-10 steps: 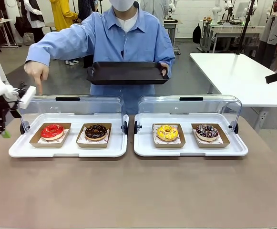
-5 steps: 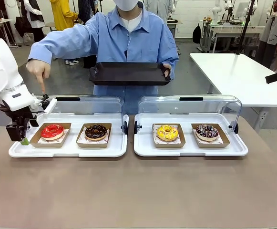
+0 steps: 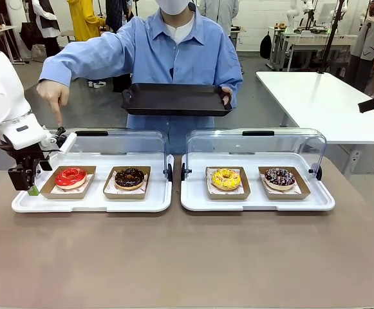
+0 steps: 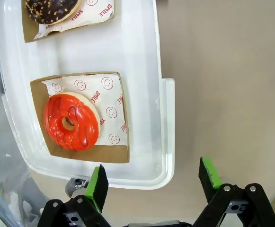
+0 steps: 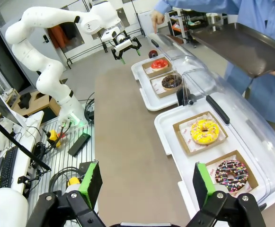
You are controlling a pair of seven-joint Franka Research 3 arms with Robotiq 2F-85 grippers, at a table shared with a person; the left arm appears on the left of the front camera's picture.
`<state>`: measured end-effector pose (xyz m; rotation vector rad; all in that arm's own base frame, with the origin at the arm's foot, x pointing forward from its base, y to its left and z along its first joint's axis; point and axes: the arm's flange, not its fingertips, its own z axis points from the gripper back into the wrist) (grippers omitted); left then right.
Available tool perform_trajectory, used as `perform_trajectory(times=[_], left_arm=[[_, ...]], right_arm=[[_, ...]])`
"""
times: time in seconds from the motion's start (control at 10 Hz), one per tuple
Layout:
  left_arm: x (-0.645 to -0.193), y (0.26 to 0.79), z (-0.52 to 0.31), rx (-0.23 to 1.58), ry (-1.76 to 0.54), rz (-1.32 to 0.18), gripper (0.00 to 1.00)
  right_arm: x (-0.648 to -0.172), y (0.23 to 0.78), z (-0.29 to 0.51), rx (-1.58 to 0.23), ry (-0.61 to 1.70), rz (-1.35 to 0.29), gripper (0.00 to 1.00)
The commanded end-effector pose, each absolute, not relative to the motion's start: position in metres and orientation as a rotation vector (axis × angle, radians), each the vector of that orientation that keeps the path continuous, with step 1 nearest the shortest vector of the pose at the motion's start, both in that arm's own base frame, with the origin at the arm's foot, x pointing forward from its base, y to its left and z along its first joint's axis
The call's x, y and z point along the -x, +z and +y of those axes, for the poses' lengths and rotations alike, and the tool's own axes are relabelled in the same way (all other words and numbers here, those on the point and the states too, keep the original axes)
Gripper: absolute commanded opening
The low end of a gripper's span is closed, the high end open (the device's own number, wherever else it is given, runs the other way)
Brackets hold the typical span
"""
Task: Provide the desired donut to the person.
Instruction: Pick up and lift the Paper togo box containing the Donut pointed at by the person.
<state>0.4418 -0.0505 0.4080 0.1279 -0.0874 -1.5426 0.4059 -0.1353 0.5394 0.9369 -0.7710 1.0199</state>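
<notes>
1. The person's pointing hand (image 3: 50, 95) is aiming a finger down over the left end of the white serving tray (image 3: 90, 206). Judging from that, the red-glazed donut (image 3: 71, 176) is the one being asked for.
2. That donut is sitting in a brown cardboard boat (image 4: 123, 153) at the tray's outer left end, under the raised clear lid (image 3: 109, 143). A chocolate donut (image 3: 129, 177) is lying beside it, toward the table's middle.
3. The left gripper (image 3: 29, 187) is hanging at that same left end of the tray with its green-padded fingers spread wide and nothing between them.
4. In the left wrist view, the left gripper (image 4: 154, 179) is hanging open over the tray's end rim (image 4: 168, 132) and bare tabletop. The red-glazed donut (image 4: 71, 122) is lying ahead of the fingers and off toward the picture-left one, not between them.
5. So the coming move is probably turning on that sideways offset. The gap needs shifting over the boat, further in across the tray.
6. The right gripper (image 5: 144, 182) is also standing spread and empty, well apart at the table's far right. The left arm is plainly the nearer one.
7. The person's other hand is holding out a black tray (image 3: 176, 100) beyond the lids, likely to receive the donut.
</notes>
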Motion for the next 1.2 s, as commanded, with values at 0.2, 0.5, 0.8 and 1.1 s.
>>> perform_trajectory(times=[0.2, 0.5, 0.8, 1.1], left_arm=[[-0.451, 0.403, -0.047, -0.146, -1.549, -0.094, 1.00], [-0.470, 0.387, -0.041, -0.175, -1.563, -0.095, 1.00], [-0.486, 0.371, -0.038, -0.177, -1.576, -0.068, 1.00], [-0.498, 0.364, -0.025, -0.115, -1.583, -0.065, 1.00]], right_arm=[[-0.406, 0.539, -0.135, -0.945, 1.023, -0.777, 1.00], [-0.406, 0.539, -0.135, -0.945, 1.023, -0.777, 1.00], [-0.406, 0.539, -0.135, -0.945, 1.023, -0.777, 1.00], [-0.406, 0.539, -0.135, -0.945, 1.023, -0.777, 1.00]])
